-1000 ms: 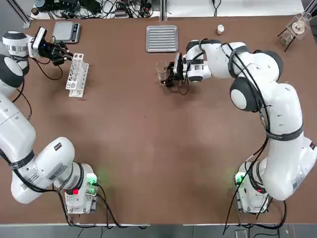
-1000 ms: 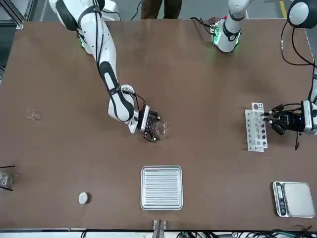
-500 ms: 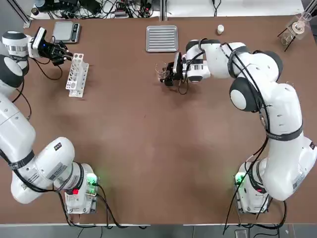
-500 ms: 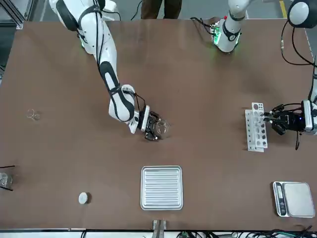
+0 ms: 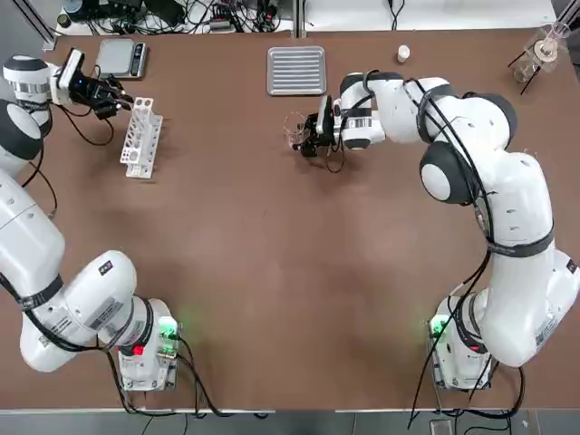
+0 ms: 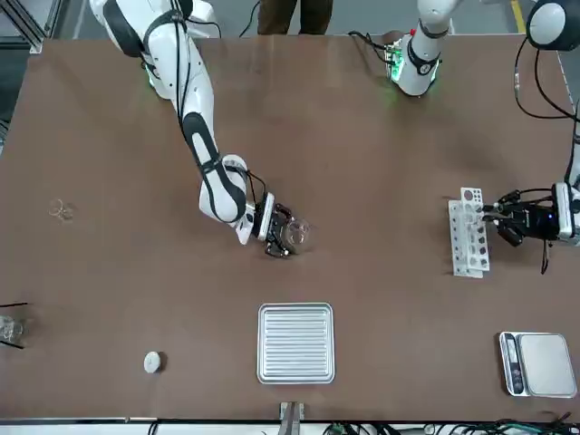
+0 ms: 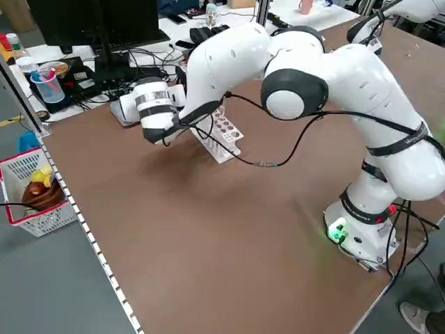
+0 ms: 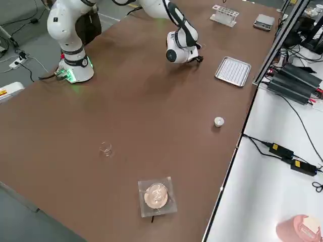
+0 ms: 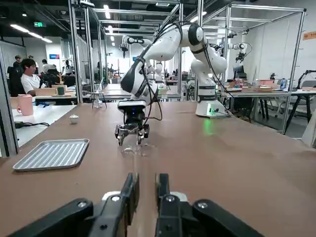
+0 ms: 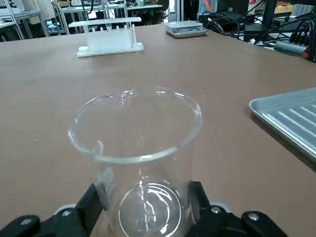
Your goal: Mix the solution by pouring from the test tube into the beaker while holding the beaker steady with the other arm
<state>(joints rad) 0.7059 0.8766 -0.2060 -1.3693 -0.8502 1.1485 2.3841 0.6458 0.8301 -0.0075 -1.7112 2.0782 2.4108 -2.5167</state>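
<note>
From overhead, I see my right tool point(image 5: 306, 136) low over the brown bench point(image 5: 272, 254), its fingers clamped on the beaker point(image 5: 295, 130). The glass stands upright between them, just beyond the fingertips. A ribbed metal tray point(image 5: 296, 70) lies near that tool, farther from the arm bases. My left tool point(image 5: 111, 96) sits well apart at the far left, fingers slightly apart, right beside the white tube rack point(image 5: 140, 136); a small scale point(image 5: 121, 57) lies just past it.

From the front, the right tool point(image 6: 279, 232) holds the beaker point(image 6: 294, 235) on the bench, tray point(image 6: 295, 343) on the camera's side of it. The left tool point(image 6: 504, 220) points at the rack point(image 6: 468, 242), nearly touching its end. I cannot tell whether it holds a tube.

In the right wrist view, both fingers point(image 10: 94, 200) press against the beaker point(image 10: 136, 153) near its base, and the glass looks empty.

In the left wrist view, my own left tool point(image 9: 146, 185) has its fingers slightly apart with a clear gap showing, and the right tool point(image 9: 131, 133) with the beaker point(image 9: 134, 150) stands well ahead of it.
</note>
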